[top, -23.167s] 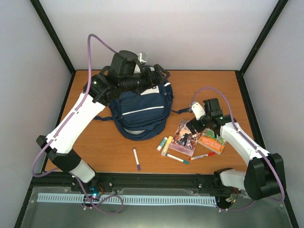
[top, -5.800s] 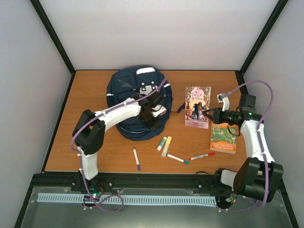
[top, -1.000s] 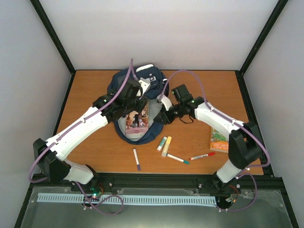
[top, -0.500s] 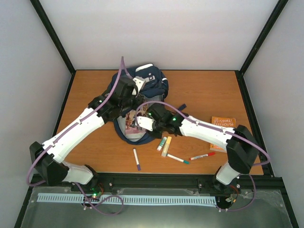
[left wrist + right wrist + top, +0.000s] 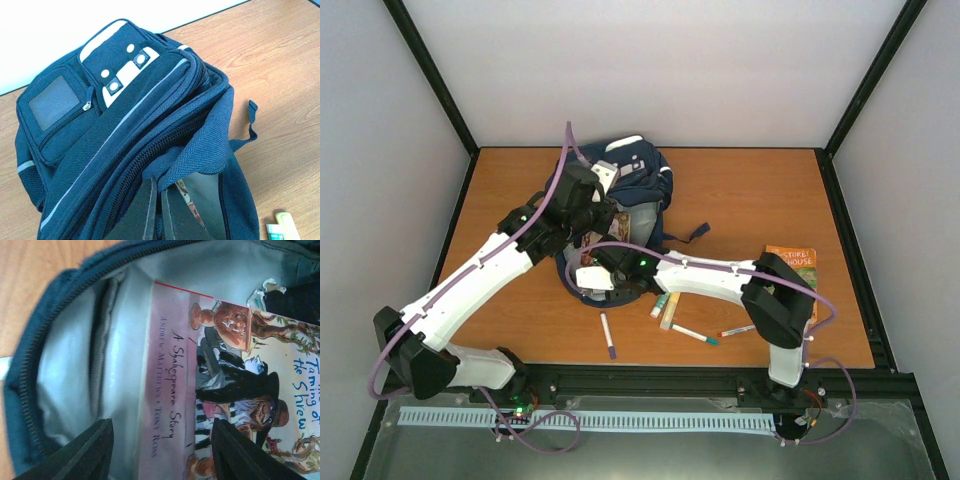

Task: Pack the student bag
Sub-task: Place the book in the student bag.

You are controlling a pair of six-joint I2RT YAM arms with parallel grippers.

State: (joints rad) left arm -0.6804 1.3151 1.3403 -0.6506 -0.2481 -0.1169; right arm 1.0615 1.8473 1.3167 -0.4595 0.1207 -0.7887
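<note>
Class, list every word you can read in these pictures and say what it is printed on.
"A Shakespeare Story": pink book inside the student bag.
"Andrew Matthews · Tony Ross": same cover.
"Taming o… the Shrew": same cover, cut off at the edge.
"…STORE… HOUSE": orange book, only partly readable.
White patches on the bag: no text.

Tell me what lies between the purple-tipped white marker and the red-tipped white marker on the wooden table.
A teal-tipped white marker lies there, seen in the top external view.

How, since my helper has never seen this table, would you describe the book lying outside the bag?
On the wooden table, look toward its right edge. The book lies there, partly behind the right arm; no neighbour shares its orange cover.
</note>
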